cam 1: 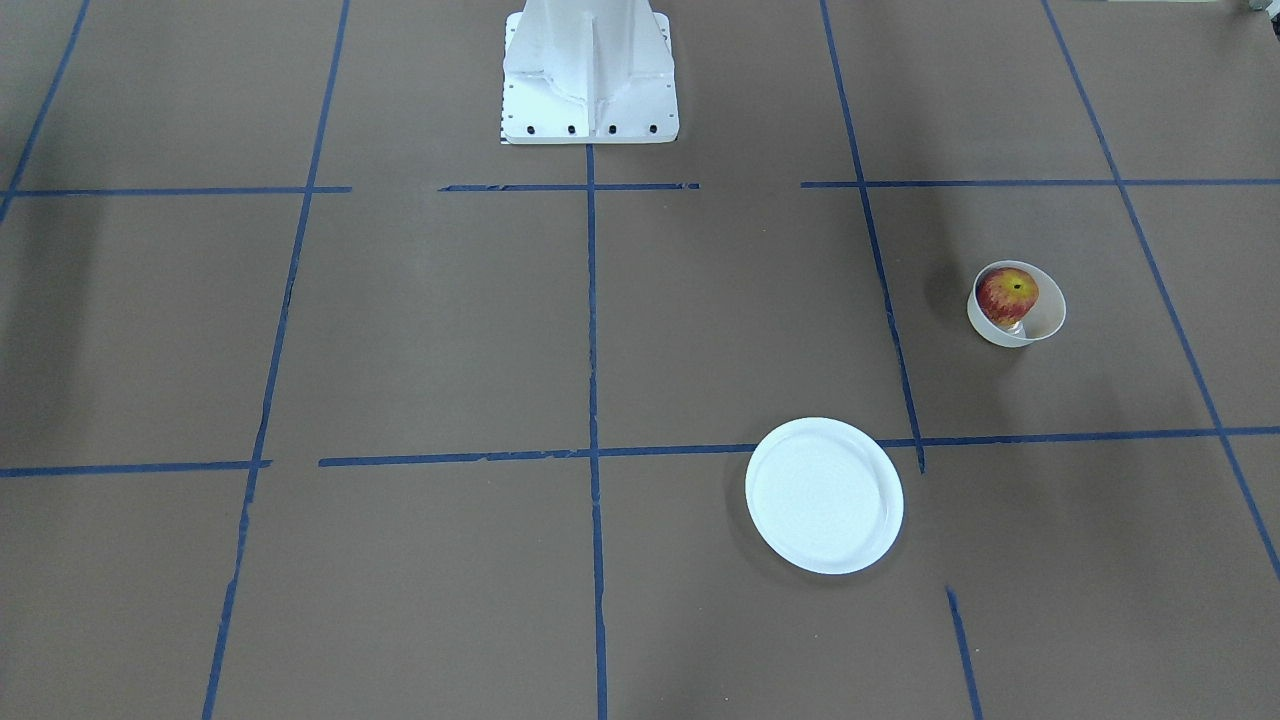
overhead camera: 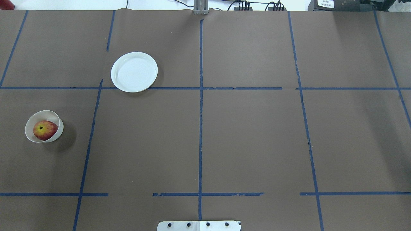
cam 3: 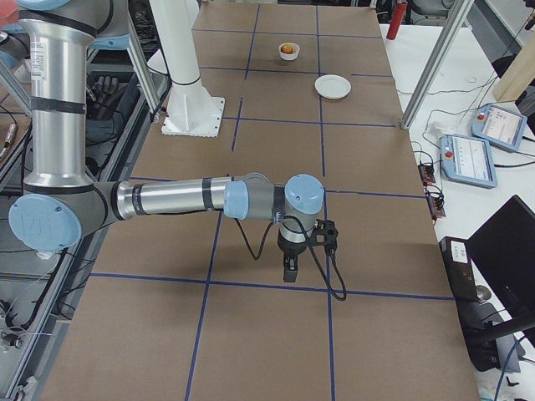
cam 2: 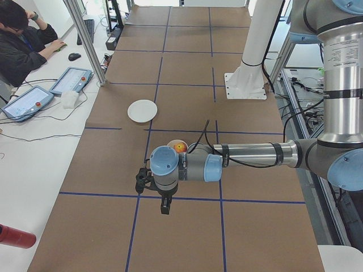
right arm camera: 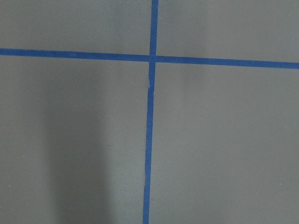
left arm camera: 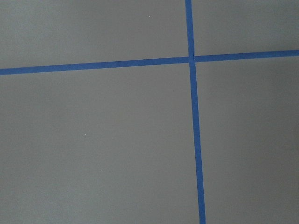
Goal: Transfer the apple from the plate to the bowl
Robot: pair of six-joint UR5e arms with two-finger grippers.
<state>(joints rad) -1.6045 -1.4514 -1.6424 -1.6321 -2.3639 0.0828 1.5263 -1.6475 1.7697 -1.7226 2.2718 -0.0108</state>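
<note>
The red and yellow apple (cam 1: 1006, 293) lies inside the small off-white bowl (cam 1: 1047, 318); the overhead view shows the apple (overhead camera: 45, 130) in the bowl (overhead camera: 48, 114) at the table's left. The flat white plate (cam 1: 824, 495) stands bare, apart from the bowl, also in the overhead view (overhead camera: 134, 72). My left gripper (cam 2: 164, 207) shows only in the exterior left view, hanging above the table well clear of the bowl. My right gripper (cam 3: 288, 271) shows only in the exterior right view, far from both dishes. I cannot tell whether either is open or shut. Both wrist views show only brown table and blue tape.
The white robot pedestal (cam 1: 590, 70) stands at the table's edge on the robot's side. Blue tape lines (overhead camera: 200, 112) grid the brown table. An operator (cam 2: 22, 42) sits beside the table with tablets (cam 2: 71, 80). A red bottle (cam 2: 17, 236) lies off the table's end.
</note>
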